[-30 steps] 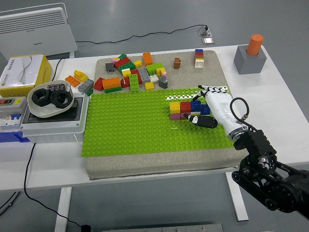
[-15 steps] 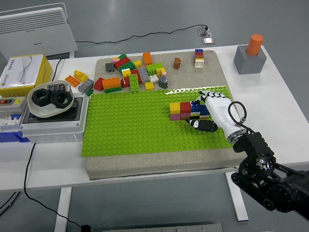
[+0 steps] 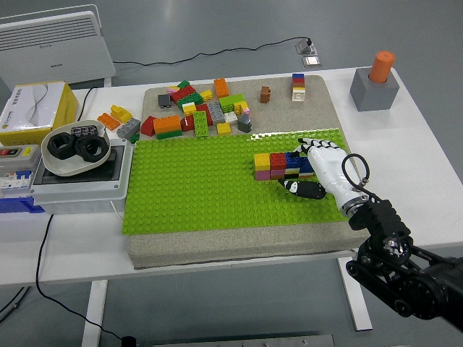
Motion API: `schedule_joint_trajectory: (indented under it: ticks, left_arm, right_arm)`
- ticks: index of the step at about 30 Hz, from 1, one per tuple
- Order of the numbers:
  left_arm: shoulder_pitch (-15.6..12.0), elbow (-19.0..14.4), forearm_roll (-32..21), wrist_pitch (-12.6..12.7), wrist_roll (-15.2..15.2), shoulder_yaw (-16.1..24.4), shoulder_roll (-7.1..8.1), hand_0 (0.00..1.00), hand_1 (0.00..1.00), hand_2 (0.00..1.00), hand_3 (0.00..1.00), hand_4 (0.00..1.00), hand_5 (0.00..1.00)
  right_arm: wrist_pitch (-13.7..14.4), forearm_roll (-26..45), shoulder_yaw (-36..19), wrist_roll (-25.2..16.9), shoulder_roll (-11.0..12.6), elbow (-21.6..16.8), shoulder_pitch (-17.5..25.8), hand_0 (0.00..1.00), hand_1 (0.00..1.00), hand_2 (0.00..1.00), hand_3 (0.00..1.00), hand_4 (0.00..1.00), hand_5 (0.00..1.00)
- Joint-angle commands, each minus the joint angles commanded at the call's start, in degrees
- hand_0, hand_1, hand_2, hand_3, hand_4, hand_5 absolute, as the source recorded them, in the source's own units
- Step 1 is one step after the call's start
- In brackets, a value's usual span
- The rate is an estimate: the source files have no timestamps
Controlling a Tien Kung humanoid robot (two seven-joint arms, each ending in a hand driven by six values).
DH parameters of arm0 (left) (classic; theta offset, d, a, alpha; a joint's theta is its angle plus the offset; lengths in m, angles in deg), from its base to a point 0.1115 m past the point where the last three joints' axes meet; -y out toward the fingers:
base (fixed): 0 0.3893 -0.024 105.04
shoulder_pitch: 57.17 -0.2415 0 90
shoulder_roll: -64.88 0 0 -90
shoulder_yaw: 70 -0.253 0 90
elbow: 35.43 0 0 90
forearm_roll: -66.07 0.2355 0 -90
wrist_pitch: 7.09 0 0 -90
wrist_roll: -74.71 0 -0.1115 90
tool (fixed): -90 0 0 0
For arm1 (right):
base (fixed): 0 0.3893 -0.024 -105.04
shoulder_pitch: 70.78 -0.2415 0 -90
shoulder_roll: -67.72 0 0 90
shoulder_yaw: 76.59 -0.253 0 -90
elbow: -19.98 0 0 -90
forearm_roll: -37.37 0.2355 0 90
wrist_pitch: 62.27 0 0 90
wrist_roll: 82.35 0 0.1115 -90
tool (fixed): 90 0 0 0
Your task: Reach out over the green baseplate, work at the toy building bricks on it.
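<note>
One hand works here: your right hand (image 3: 316, 165) lies on the green baseplate (image 3: 195, 188), fingers wrapped around the blue end of the brick row (image 3: 278, 164). That row sits on the baseplate's right half, below the loose brick pile (image 3: 199, 108).
</note>
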Motion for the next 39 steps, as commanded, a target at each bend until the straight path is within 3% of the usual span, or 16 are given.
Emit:
schedule_joint_trajectory:
  ticks: [10, 21, 26, 30, 31, 36, 37, 39]
  left_arm:
    - [-0.1, 0.0, -0.1, 0.1, 0.0, 0.1, -0.02, 0.723, 0.602, 0.507, 0.610, 0.659, 0.573]
    - [-0.1, 0.0, 0.0, 0.1, 0.0, 0.2, -0.05, 0.723, 0.602, 0.507, 0.610, 0.660, 0.573]
    - [0.1, 0.0, 0.3, -0.1, -0.2, -0.2, -0.07, 0.723, 0.602, 0.508, 0.610, 0.657, 0.571]
    - [0.5, 0.0, 0.8, -0.4, -0.5, -0.5, -0.16, 0.723, 0.602, 0.508, 0.610, 0.657, 0.571]
    - [0.5, 0.0, 0.8, -0.5, -0.5, -0.6, -0.17, 0.723, 0.602, 0.514, 0.610, 0.657, 0.570]
    - [0.7, 0.0, 0.5, -0.5, -0.5, -0.9, -0.15, 0.723, 0.602, 0.514, 0.610, 0.657, 0.570]
    - [0.7, 0.0, 0.6, -0.5, -0.5, -0.9, -0.14, 0.723, 0.602, 0.517, 0.610, 0.656, 0.570]
    - [0.9, 0.0, 0.9, -0.7, -0.5, -1.0, -0.09, 0.723, 0.602, 0.517, 0.610, 0.656, 0.570]
  right_arm:
    - [0.0, -0.1, -0.4, 0.0, 0.5, -1.8, 0.1, 0.865, 0.874, 0.882, 0.632, 0.833, 0.521]
    - [1.0, 0.2, -4.2, -1.3, 3.0, -11.7, -0.9, 0.864, 0.866, 0.880, 0.656, 0.826, 0.518]
    - [2.3, 4.9, -6.1, -3.1, 4.1, -15.7, 1.4, 0.843, 0.827, 0.846, 0.653, 0.820, 0.511]
    - [3.6, 10.2, -6.7, -6.7, 5.3, -18.0, 6.0, 0.843, 0.827, 0.846, 0.653, 0.820, 0.511]
    - [3.9, 11.5, -6.7, -7.5, 5.6, -18.6, 7.3, 0.742, 0.671, 0.725, 0.654, 0.812, 0.498]
    - [4.6, 14.3, -7.8, -9.3, 6.0, -20.0, 11.7, 0.742, 0.671, 0.725, 0.654, 0.812, 0.498]
    - [4.7, 14.2, -8.3, -9.4, 5.9, -20.1, 12.0, 0.680, 0.515, 0.581, 0.651, 0.792, 0.465]
    - [4.8, 14.0, -9.1, -9.4, 5.8, -20.3, 12.1, 0.680, 0.515, 0.581, 0.651, 0.792, 0.465]
